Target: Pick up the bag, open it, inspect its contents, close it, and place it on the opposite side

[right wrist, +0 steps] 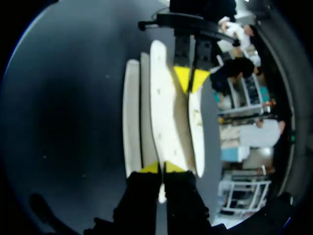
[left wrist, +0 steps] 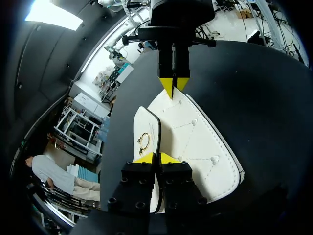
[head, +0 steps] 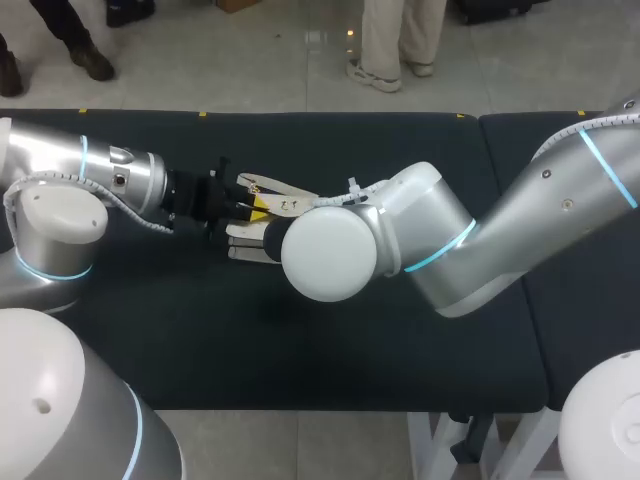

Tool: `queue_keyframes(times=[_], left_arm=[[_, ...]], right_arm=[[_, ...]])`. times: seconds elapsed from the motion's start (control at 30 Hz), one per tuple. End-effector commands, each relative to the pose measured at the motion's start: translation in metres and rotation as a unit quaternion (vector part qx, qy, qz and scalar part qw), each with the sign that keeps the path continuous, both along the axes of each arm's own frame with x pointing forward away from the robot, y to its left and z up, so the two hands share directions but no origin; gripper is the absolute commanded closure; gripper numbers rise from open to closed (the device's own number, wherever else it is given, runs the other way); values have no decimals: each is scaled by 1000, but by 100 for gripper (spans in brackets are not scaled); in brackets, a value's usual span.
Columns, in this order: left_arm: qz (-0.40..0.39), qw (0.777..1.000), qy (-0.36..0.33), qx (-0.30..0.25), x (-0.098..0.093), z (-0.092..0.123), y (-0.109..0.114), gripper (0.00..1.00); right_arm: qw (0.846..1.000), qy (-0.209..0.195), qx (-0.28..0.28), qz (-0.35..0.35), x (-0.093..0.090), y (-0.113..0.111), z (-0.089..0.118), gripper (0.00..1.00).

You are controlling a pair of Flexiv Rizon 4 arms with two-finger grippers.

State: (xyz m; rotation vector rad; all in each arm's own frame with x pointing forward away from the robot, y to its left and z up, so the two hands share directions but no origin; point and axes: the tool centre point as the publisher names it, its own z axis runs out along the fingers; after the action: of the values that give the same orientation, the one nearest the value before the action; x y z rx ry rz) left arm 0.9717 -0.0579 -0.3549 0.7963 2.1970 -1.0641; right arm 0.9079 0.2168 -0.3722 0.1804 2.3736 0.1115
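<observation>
While both arms meet over the middle of the dark table (head: 420, 150), the white bag (left wrist: 195, 142) sits between them, held at its two opposite ends. The left gripper (left wrist: 156, 157) has its yellow tips pinched tight on one edge of the bag, just beside the flap with a gold clasp (left wrist: 143, 141). The right gripper (right wrist: 160, 167) is clamped the same way on the far edge, facing it. From above, the right arm's round white joint (head: 330, 250) hides much of the bag. Whether the bag touches the table cannot be told.
</observation>
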Motion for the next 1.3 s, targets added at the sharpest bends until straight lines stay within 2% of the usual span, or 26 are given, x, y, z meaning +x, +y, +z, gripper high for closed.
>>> queue_keyframes(times=[0.03,0.3,0.33,0.43,0.53,0.6,0.63,0.67,0.73,0.8,0.83,0.87,0.9,1.3], left_arm=[[-6,1000,5,9,3,-6,0,100],[-8,1000,3,15,2,-9,3,98],[-8,1000,-1,13,2,-7,3,80],[-3,1000,-12,3,3,0,3,61],[-5,1000,-22,-3,4,4,1,63],[-8,1000,-27,-9,5,7,-2,75],[-9,999,-29,-10,6,8,-3,88],[-14,999,-32,-10,6,8,-5,93],[-18,999,-34,-6,7,9,-9,89],[-22,999,-33,1,8,7,-14,80],[-29,999,-31,0,8,6,-16,81],[-30,999,-30,0,9,6,-17,87],[-31,999,-32,8,9,4,-19,100],[-29,999,-17,32,6,-7,3,100]], right_arm=[[1000,-1,0,0,1,1,-2,100],[1000,-1,0,0,1,1,-2,100],[1000,-1,0,0,1,1,-2,100],[1000,-1,0,0,1,1,-2,100],[1000,-1,0,0,1,1,-2,100],[1000,-1,0,0,1,1,-2,100],[1000,-1,0,0,1,1,-2,100],[1000,-1,0,0,1,1,-2,100],[1000,-1,0,0,1,1,-2,100],[1000,-1,0,0,1,1,-2,100],[1000,-1,0,0,1,1,-2,100],[1000,-1,0,0,1,1,-2,100],[1000,-1,0,0,1,1,-2,100],[1000,-1,0,0,1,1,-2,100]])
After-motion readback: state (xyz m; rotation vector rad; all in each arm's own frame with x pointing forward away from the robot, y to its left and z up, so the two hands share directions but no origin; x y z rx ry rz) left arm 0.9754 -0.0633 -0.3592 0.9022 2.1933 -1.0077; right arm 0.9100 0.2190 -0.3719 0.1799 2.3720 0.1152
